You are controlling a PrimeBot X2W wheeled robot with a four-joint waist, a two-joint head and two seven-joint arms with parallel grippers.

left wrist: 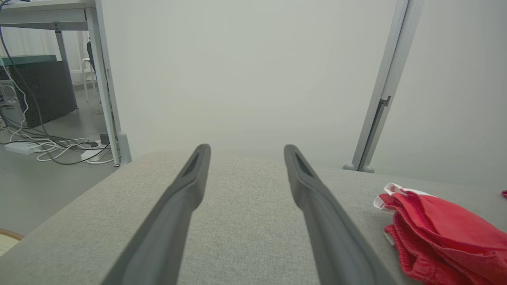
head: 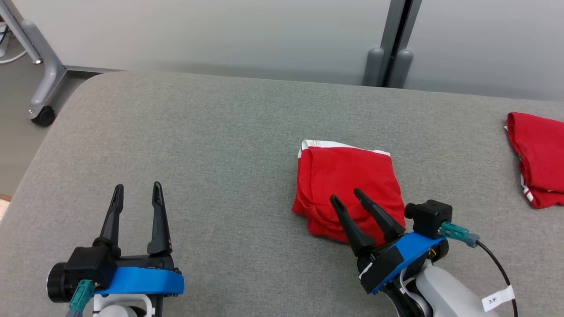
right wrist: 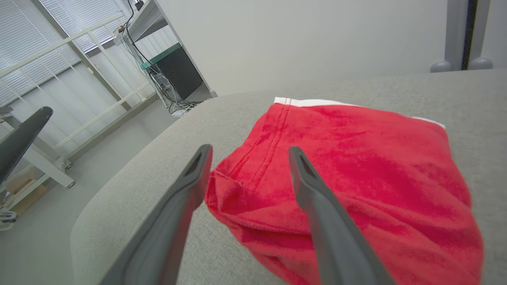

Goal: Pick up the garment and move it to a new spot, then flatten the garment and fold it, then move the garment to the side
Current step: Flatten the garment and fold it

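Red and folded into a compact bundle, the garment [head: 348, 176] lies on the grey fabric-covered table [head: 198, 132], a little right of the middle, with a white band along its far edge. My right pincer [head: 345, 195] hangs over the bundle's near left corner with its two dark fingers spread apart and nothing between them. Seen from my right wrist, the right pincer [right wrist: 250, 148] straddles that corner of the garment [right wrist: 356, 178]: one finger lines up with the bundle's folded left edge and the other crosses over the red cloth. I cannot tell whether the tips touch the cloth.

My left pincer [head: 137, 186] is well apart from the garment, at the near left over bare table, its fingers also spread wide and holding nothing. From my left wrist, the left pincer [left wrist: 246, 147] points across the table toward the pale wall [left wrist: 253, 71], and the garment [left wrist: 443, 233] lies off to its right.

A second red cloth [head: 539, 158] sits at the table's far right edge. Behind the table a grey post [head: 394, 44] stands against the wall. A black cable [head: 498, 264] trails from my right wrist.
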